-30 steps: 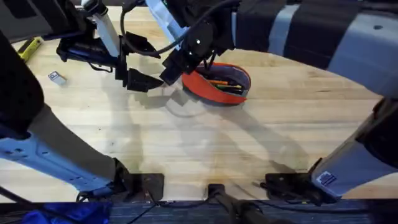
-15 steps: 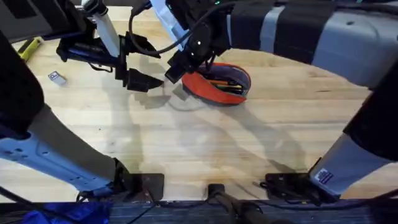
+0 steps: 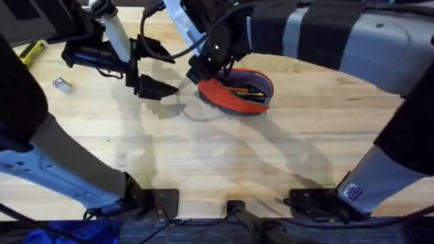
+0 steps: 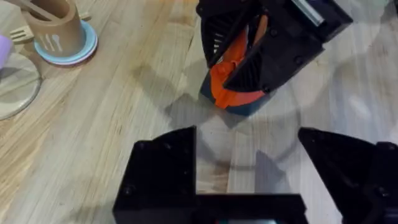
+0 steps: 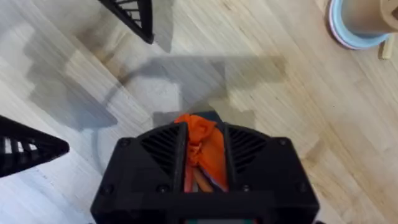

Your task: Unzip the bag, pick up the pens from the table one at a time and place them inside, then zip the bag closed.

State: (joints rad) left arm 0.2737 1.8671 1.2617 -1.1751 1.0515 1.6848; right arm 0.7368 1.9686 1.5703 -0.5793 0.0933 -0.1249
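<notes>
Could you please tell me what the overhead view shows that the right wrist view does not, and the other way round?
Only the overhead view shows the pens lying inside the open bag, a yellow-and-black tool at the table's far left edge, and both arms' bases. Only the right wrist view shows a small round cup on a blue coaster, and the right claw pinching the bag's orange end close up. Both show the bag, the wooden table and the left claw standing open nearby.
</notes>
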